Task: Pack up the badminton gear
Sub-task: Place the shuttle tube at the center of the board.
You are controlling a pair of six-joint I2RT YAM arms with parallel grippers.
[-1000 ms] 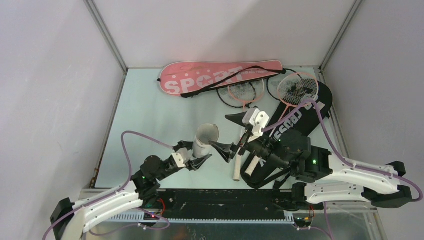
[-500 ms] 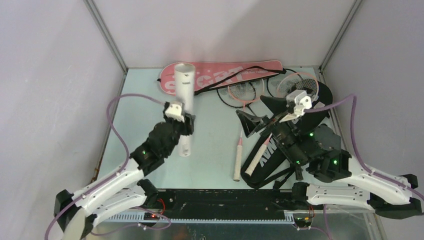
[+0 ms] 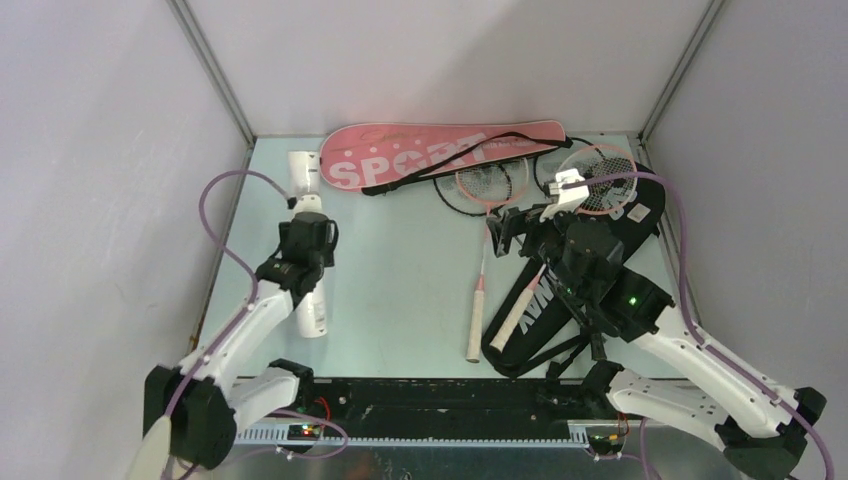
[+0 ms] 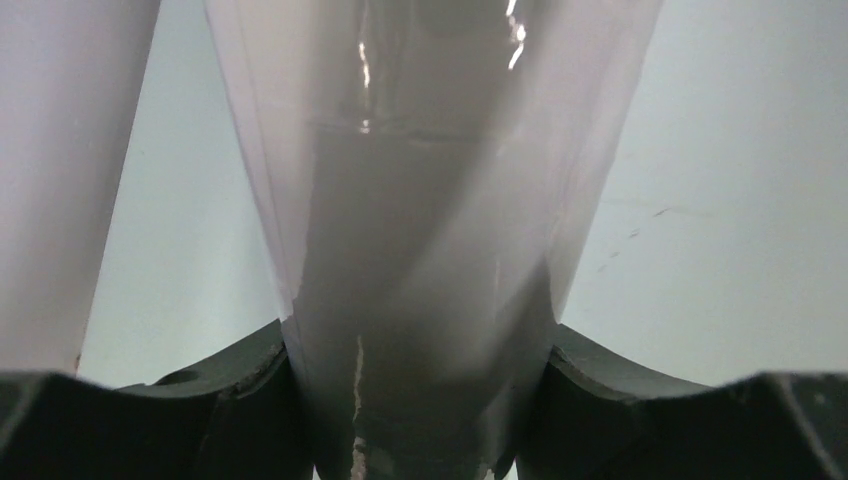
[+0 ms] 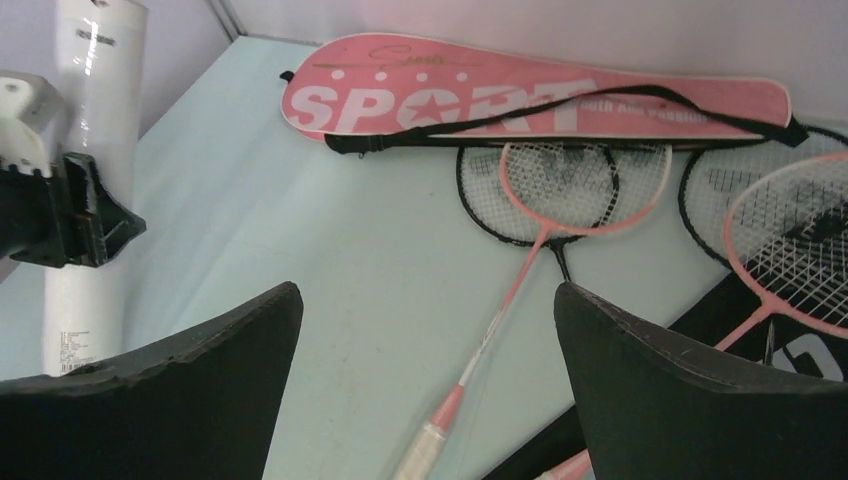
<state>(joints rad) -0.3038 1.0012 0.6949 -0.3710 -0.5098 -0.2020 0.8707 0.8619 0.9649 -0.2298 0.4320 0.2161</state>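
My left gripper is shut on the long translucent white tube, which is held lengthwise above the table's left side. In the left wrist view the tube fills the gap between both fingers. My right gripper hangs open and empty over the middle of the table, above a pink racket's shaft. The pink "SPORT" bag lies at the back. Pink and black racket heads overlap in front of it. Another pink racket lies on the black bag at the right.
The left wall stands close to the tube and the left arm. A black strap trails across the pink bag behind the racket heads. Two white racket grips point toward the near edge.
The left arm has swung the tube from the table's middle to the left side, turning it lengthwise. The right gripper has drawn back toward the rackets, still open.
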